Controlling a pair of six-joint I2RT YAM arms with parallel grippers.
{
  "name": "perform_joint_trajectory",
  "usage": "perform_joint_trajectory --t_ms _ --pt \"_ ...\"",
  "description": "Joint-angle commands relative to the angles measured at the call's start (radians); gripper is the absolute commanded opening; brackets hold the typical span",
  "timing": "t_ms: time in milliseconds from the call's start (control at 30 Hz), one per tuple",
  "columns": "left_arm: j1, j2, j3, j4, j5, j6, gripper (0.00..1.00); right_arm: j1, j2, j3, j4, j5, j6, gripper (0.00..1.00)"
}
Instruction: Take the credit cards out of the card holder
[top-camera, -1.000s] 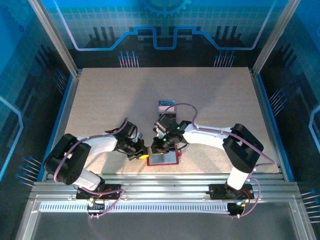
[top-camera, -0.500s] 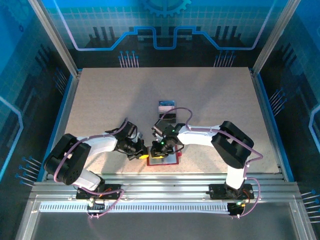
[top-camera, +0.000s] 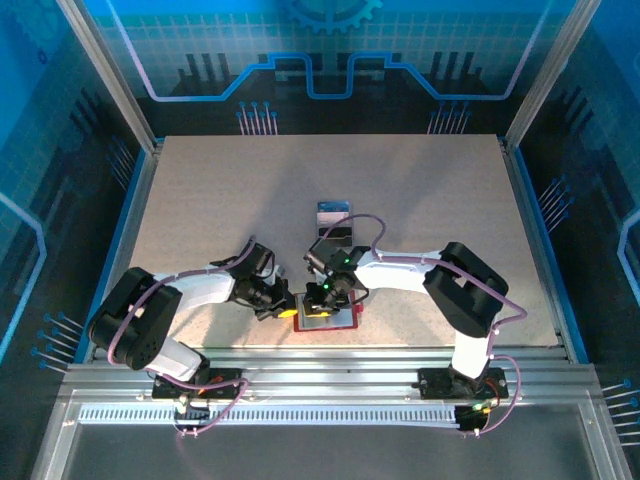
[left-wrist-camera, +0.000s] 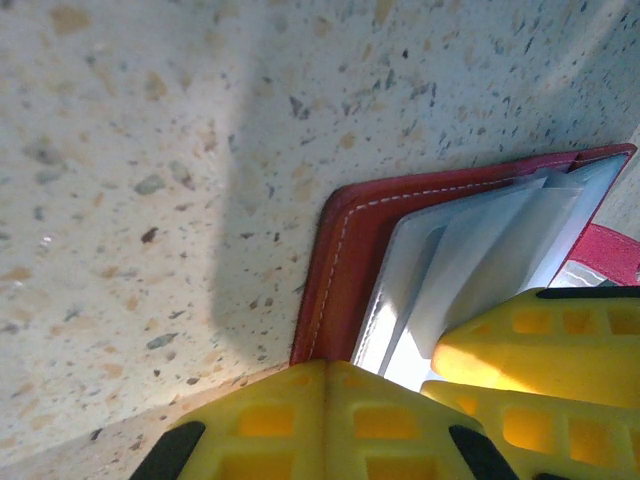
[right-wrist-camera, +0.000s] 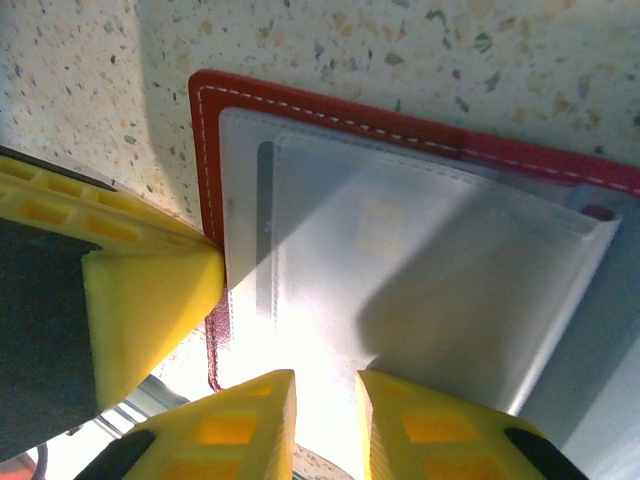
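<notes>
The card holder (top-camera: 328, 321) lies open near the table's front edge, dark red with pale inner pockets (right-wrist-camera: 400, 260). A faint card outline with a chip mark (right-wrist-camera: 380, 225) shows through the pocket. My left gripper (left-wrist-camera: 327, 368) is shut, its tips resting on the holder's red left border (left-wrist-camera: 340, 260); it also shows from above (top-camera: 286, 311). My right gripper (right-wrist-camera: 325, 390) hovers low over the pocket, its jaws a little apart with nothing between them; from above (top-camera: 325, 296) it stands over the holder. Two credit cards, one blue-and-white (top-camera: 333, 209) and one dark (top-camera: 338, 229), lie beyond the holder.
The speckled beige table (top-camera: 220, 200) stretches behind and to both sides. A metal rail (top-camera: 320, 360) runs just in front of the holder. Blue enclosure walls (top-camera: 60, 200) ring the table.
My right arm has folded its elbow inward to the left and the gripper has settled lower over the holder, its jaws parting slightly. The left arm has not moved.
</notes>
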Motion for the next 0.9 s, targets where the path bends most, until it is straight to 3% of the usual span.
perform_joint_trajectory --t_ms 0,367,600,867 --pt "-0.007 0.021 0.012 -0.064 -0.013 0.019 0.00 0.007 -0.032 -0.017 -0.051 0.039 0.003 0.24" --pt "-0.007 0.010 0.041 -0.095 -0.017 0.026 0.00 -0.002 -0.053 -0.055 -0.039 0.043 0.008 0.24" --pt "-0.015 -0.029 0.050 -0.011 0.074 -0.053 0.01 -0.002 -0.066 -0.060 -0.027 0.041 0.011 0.24" --pt "-0.054 0.026 0.026 0.077 0.101 -0.093 0.01 -0.003 -0.060 -0.060 -0.019 0.036 0.014 0.24"
